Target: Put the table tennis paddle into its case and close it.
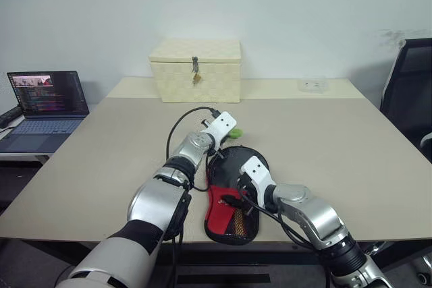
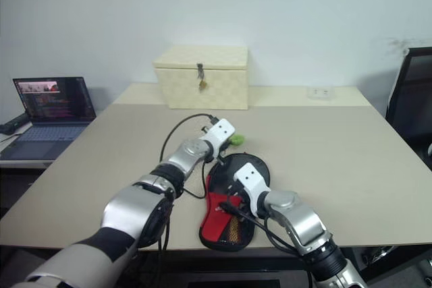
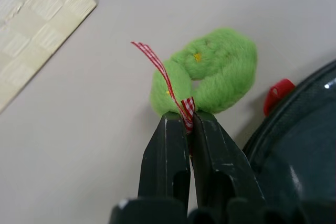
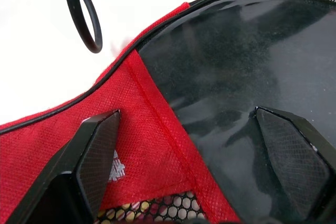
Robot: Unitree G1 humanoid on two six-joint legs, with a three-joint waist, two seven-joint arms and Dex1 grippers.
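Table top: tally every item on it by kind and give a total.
Black and red case: 1
Green ball tag: 1
Cream woven box: 1
Small clear item near the far edge: 1
Total: 4

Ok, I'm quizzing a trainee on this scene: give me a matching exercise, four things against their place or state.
Things:
1. left gripper
2. right gripper
3. cream woven box
4. laptop

Place or state:
A. open, over the case
B. on a side table to the robot's left
C. shut on the ribbon of the green ball tag
D. at the far side of the table, latched

Pairs: 1-C, 2-A, 3-D, 4-B
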